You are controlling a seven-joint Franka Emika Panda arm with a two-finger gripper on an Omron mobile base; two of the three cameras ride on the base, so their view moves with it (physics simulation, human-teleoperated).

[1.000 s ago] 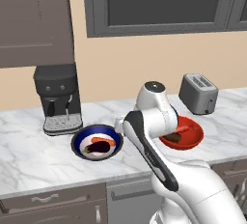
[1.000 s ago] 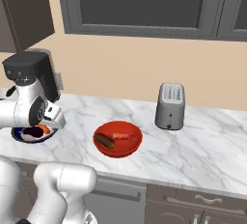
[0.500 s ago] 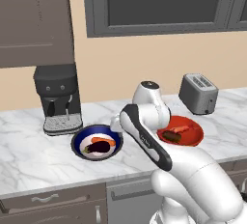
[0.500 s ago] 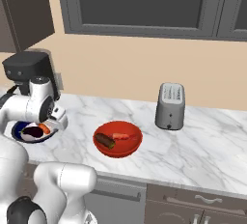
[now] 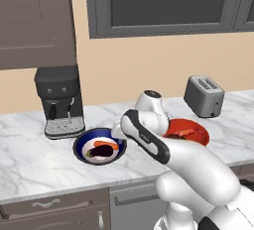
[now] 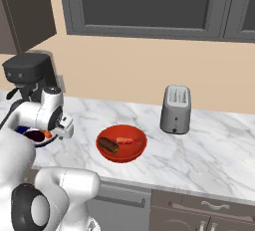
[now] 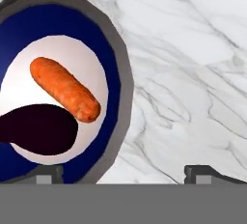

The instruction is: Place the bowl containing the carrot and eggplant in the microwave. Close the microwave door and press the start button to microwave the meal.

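Now, the bowl [image 7: 115, 63] looks to me like a stiff, glazed dish: hard, probably slick, and likely to chip if I knock it on the microwave's edge. It should be moderately heavy with food in it, and the load is loose, so any tilt would roll it about. I judge the rim the only place to take hold, one finger inside and one outside, and the grey lip at centre frame in the hand view is the nearest stretch of it.

Going left to right in that view: the eggplant [image 7: 36, 128] lies at lower left, a glossy near-black purple oval on the bowl's white centre. Just above and right of it lies the carrot [image 7: 64, 89], bright orange, blunt-ended, slanting down to the right; whether the two touch I cannot tell. Then come the deep blue wall and grey rim, then bare marble counter [image 7: 193, 73] across the right half.

My fingers [image 7: 48, 174] stand spread apart at the bottom edge, empty, the left tip over the bowl's near rim, the right over marble.

In the left base view the bowl sits left of centre on the counter, just in front of the coffee machine [image 5: 59, 100], with the red bowl [image 5: 187, 131] well to the right.
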